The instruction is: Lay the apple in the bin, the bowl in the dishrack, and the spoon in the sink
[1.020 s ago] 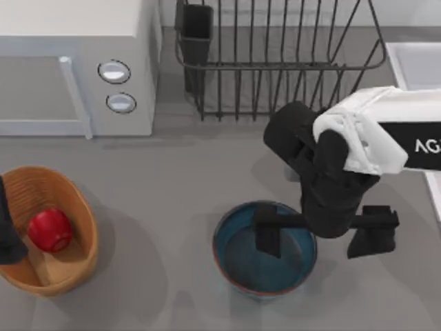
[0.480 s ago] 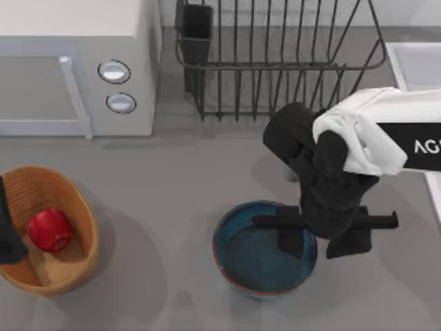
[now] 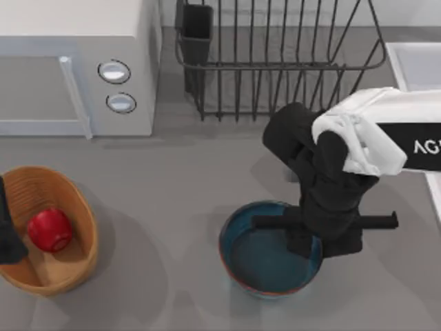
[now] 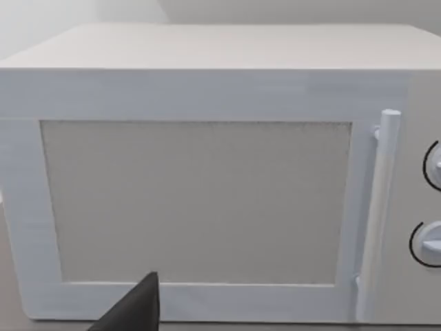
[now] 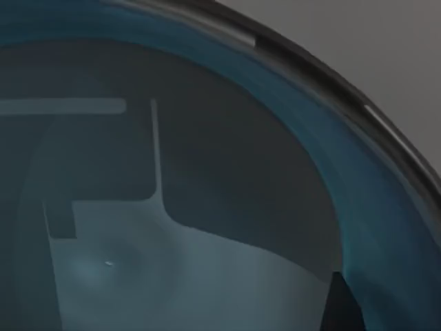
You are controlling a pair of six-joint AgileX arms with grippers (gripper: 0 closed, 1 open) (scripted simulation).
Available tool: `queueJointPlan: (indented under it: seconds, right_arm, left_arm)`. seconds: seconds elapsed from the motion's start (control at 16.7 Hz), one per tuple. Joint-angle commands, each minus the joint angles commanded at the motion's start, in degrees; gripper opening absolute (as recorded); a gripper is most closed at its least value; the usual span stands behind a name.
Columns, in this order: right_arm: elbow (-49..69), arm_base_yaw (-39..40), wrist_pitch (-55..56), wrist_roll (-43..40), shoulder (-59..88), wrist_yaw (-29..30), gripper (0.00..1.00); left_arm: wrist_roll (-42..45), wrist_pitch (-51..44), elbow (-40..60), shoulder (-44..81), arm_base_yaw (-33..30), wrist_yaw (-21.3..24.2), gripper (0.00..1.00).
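Right gripper [image 3: 324,245] clamped on the bowl's [image 3: 258,258] right rim, directly below it on the desk [image 3: 172,200]. Dishrack [image 3: 275,62] beyond the gripper, sink [image 3: 413,62] off its far right. Apple [image 3: 49,229] in the bin [image 3: 69,265], well left. Left gripper [image 3: 8,234] parked beside the bin; grip impossible to tell.

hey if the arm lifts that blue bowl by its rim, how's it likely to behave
The bowl looks glazed and rigid, so it probably won't flex but may be slippery. The right tool sits at one side of the rim, so it could tilt when lifted. Its round deep shape suggests it may rock if dropped.
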Motion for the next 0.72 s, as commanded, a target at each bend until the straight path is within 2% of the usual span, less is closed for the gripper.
queueJointPlan:
  seconds: [0.36,0.72]
  right_arm:
    - [0.9,0.0,-1.0,0.0,-0.4,0.0,0.0]
    - [9.8,-0.1,-14.2,0.0,-3.7,0.0,0.0]
  left_arm:
    - [0.0,0.0,0.0,0.0,0.0,0.0,1.0]
    - [0.0,0.0,0.0,0.0,0.0,0.0,1.0]
